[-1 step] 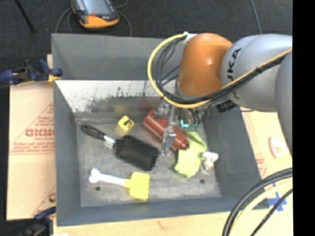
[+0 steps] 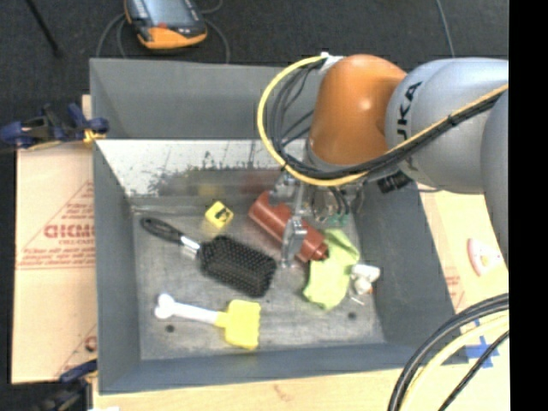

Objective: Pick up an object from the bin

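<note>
Pincer (image 2: pixel 294 243) down on red cylinder (image 2: pixel 269 215) mid bin (image 2: pixel 116 255), by black hairbrush (image 2: pixel 233 264); grip state unclear

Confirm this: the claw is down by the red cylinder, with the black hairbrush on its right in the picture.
Not quite. The camera view shows the hairbrush on the picture's left of the claw, not its right. The claw is down by the red cylinder, as you say.

The arm (image 2: pixel 445 127) hides the bin's (image 2: pixel 111 255) back right corner and is cut off at the right edge. The red bottle (image 2: pixel 270 214), perhaps a can, lies half behind the gripper (image 2: pixel 291 251). The small white piece (image 2: pixel 365 275) near the right wall is too small to tell.
</note>
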`<action>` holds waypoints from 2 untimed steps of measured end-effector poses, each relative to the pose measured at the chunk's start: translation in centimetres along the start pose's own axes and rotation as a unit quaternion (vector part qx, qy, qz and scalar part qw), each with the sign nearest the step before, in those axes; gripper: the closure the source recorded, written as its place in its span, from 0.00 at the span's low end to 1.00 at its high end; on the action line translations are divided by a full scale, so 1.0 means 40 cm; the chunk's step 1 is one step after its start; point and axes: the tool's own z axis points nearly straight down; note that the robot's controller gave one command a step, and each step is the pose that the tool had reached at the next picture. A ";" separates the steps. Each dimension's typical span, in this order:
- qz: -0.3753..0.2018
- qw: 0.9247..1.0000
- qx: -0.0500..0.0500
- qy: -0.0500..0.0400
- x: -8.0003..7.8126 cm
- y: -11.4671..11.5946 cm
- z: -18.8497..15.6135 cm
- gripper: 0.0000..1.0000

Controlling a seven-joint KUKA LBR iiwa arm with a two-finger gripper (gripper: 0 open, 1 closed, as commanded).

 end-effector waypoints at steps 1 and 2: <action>0.049 0.999 0.000 -0.001 0.026 0.038 0.126 0.00; 0.090 0.996 0.000 -0.003 0.058 0.085 0.249 0.00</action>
